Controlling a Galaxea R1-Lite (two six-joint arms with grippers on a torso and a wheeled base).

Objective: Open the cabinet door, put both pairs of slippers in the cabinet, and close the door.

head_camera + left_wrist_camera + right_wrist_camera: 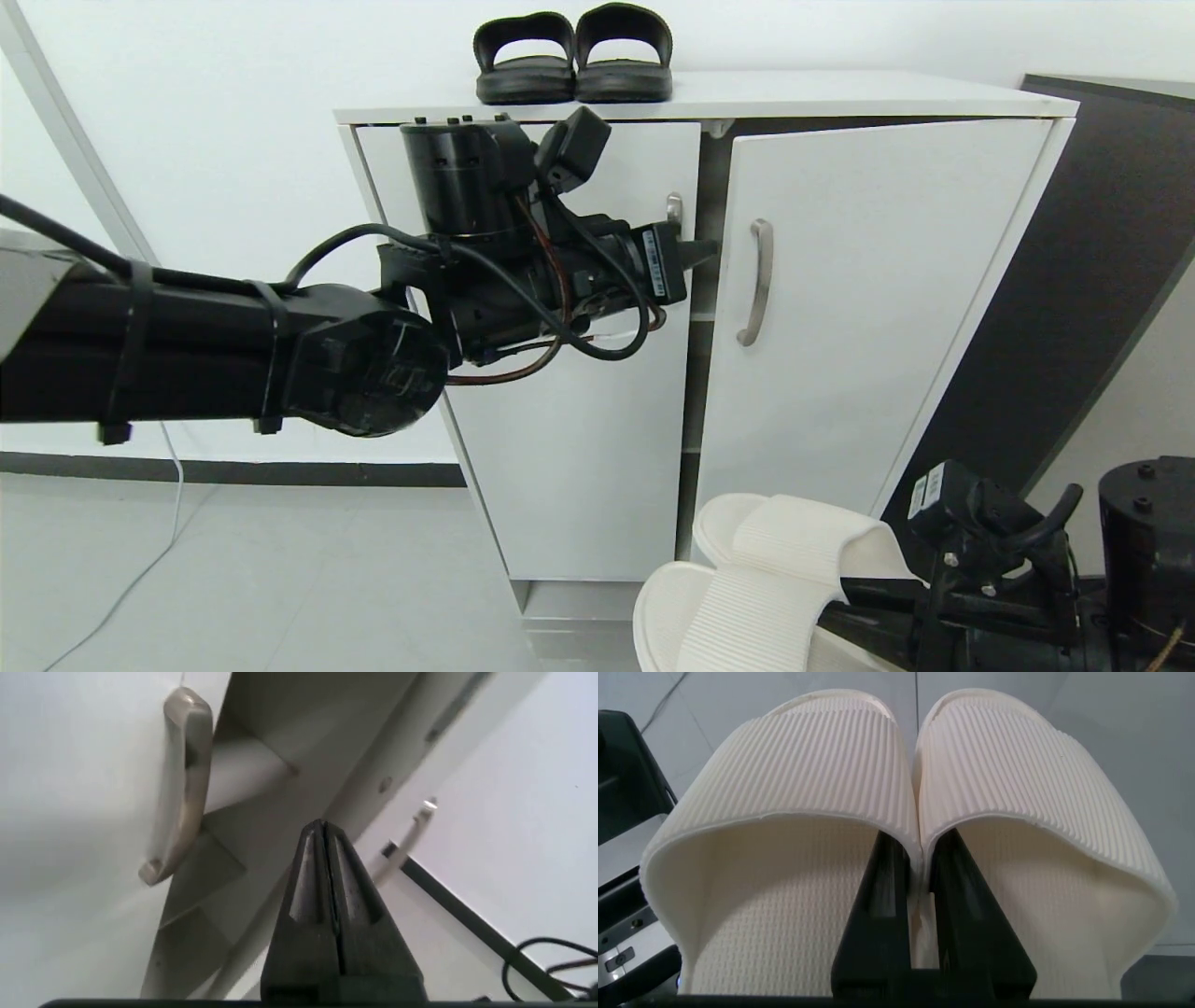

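Two pairs of slippers noted. Black pair (573,56) sits on the cabinet (840,93) top, toward its left end. White pair (766,579) is low and near, right of centre before the doors (859,308), clamped by the right claw (918,849): one finger inside each slipper, inner walls pinched between. Left claw (705,250) is fully closed and empty, its tip at the gap between the doors, just below the left handle (674,207). Shelves (248,765) show through the gap.
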